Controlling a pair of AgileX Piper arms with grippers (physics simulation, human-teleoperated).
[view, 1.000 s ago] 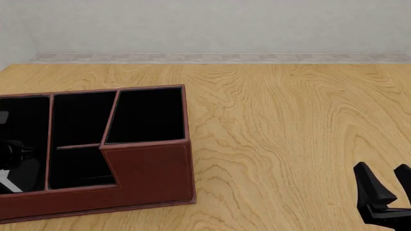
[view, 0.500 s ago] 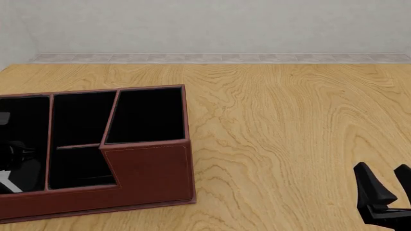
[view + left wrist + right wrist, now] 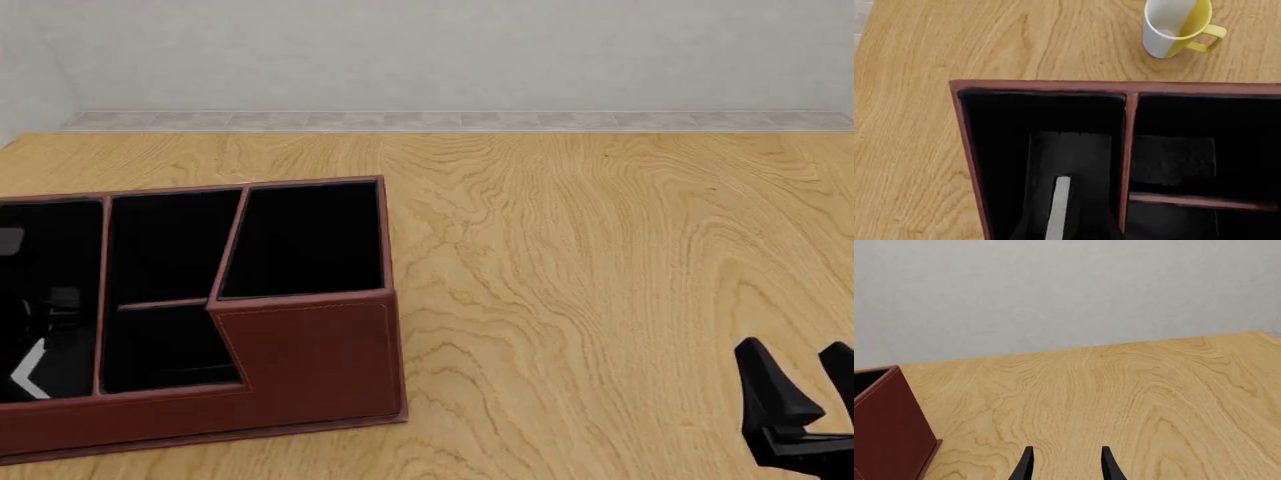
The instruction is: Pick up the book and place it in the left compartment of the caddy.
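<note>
From the front camera I see the caddy sitting on the wooden surface at the near left, its tall-walled corner section toward the middle of the view. The left compartment is cut off by the picture's edge. Inside it a white sliver shows at the near end, which I take to be the page edges of the book.

The left wrist camera looks down into the same compartment. The book appears there as a narrow pale strip standing on edge between two dark shapes (these I read as the left gripper's fingers, though black on black lining makes the outlines hard to separate). The strip lies within the compartment walls, clear of the divider beside it. I cannot tell whether the fingers press the book or stand just off it, nor whether the book touches the lining.

Beyond the caddy's far wall, a white-and-yellow mug stands on the surface, apart from the caddy.

The right gripper hovers low at the near right of the surface, well apart from the caddy. In its own wrist view the right gripper has its two fingertips parted with bare wood between them, holding nothing.
</note>
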